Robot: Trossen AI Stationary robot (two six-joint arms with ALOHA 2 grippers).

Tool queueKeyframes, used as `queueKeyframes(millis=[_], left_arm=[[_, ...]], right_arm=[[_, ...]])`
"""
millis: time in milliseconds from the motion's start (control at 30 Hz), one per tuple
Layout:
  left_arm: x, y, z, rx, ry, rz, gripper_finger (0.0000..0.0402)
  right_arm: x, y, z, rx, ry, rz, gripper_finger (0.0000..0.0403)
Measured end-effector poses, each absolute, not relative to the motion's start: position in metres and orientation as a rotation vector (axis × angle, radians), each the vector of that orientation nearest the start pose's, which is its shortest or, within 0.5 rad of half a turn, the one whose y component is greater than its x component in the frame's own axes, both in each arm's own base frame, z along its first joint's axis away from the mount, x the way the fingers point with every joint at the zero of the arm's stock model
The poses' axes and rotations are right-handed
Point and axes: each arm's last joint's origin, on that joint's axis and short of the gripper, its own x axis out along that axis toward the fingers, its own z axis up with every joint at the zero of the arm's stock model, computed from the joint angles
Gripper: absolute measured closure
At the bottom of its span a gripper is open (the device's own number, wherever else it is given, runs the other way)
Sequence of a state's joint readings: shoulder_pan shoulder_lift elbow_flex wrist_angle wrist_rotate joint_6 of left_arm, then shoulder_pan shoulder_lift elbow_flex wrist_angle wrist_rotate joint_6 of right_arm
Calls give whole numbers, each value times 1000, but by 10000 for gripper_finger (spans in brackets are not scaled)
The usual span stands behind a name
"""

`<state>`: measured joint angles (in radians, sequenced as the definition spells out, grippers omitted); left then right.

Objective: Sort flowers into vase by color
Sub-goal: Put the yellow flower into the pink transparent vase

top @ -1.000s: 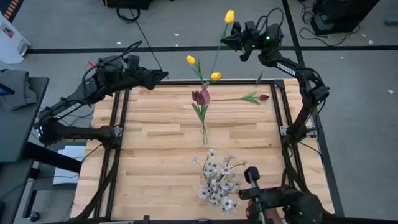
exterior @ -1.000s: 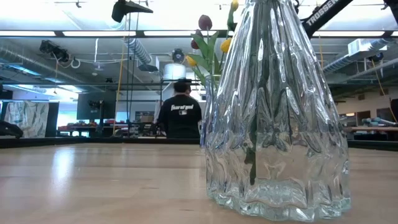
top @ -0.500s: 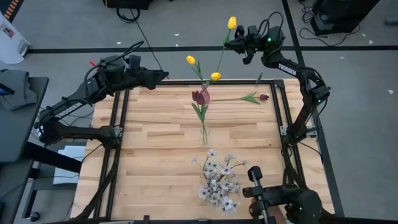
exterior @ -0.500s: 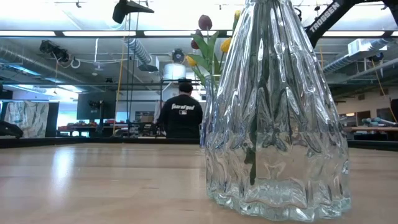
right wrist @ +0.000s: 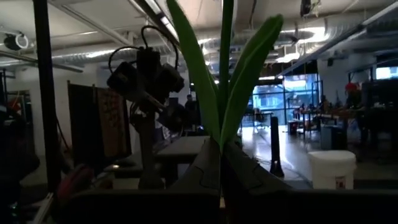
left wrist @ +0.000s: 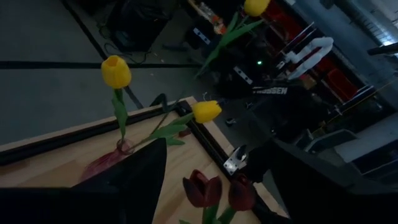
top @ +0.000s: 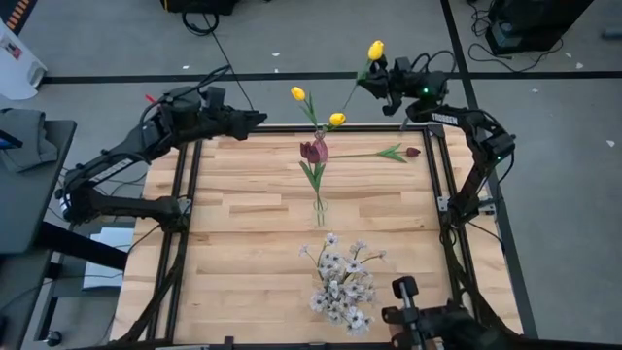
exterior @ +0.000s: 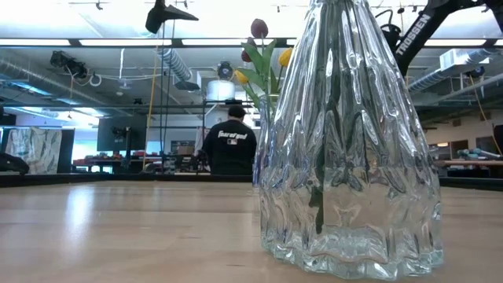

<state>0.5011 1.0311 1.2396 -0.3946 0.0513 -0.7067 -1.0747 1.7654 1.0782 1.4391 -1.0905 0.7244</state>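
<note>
Lowered since earlier: right claw [top: 381,80], clamped on yellow tulip [top: 375,50] stem, beyond far table [top: 243,224] edge, right of vase [top: 318,206]. Left claw [top: 255,119] wide, waiting far-left. Risk: long stem swinging, knocking standing tulips.

In the low view the glass vase [exterior: 350,149] fills the centre right and is cut off by the top edge, so its mouth and the blossoms it holds are out of frame; it also hides most of the tulip stems behind it. In the right wrist view the yellow tulip's stem [right wrist: 225,68] runs off the top edge, bloom unseen. In the left wrist view that tulip's bloom [left wrist: 255,6] is clipped at the top edge.
</note>
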Motion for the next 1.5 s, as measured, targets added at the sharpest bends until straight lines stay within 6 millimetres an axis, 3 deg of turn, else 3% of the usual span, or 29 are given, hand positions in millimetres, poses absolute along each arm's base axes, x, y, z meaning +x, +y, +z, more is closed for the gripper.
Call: queueKeyframes(millis=[367,633,1100,1500], left_arm=[[197,106,412,-745,63,503,120],[202,108,408,-735,92,473,120],[203,107,411,-679,86,445,120],[203,107,411,-659,91,443,120]], right_arm=[[204,-286,297,-79,-380,135,395],[221,-293,266,-16,-345,143,395],[239,-286,256,-21,-300,185,395],[259,-282,236,60,-155,223,394]])
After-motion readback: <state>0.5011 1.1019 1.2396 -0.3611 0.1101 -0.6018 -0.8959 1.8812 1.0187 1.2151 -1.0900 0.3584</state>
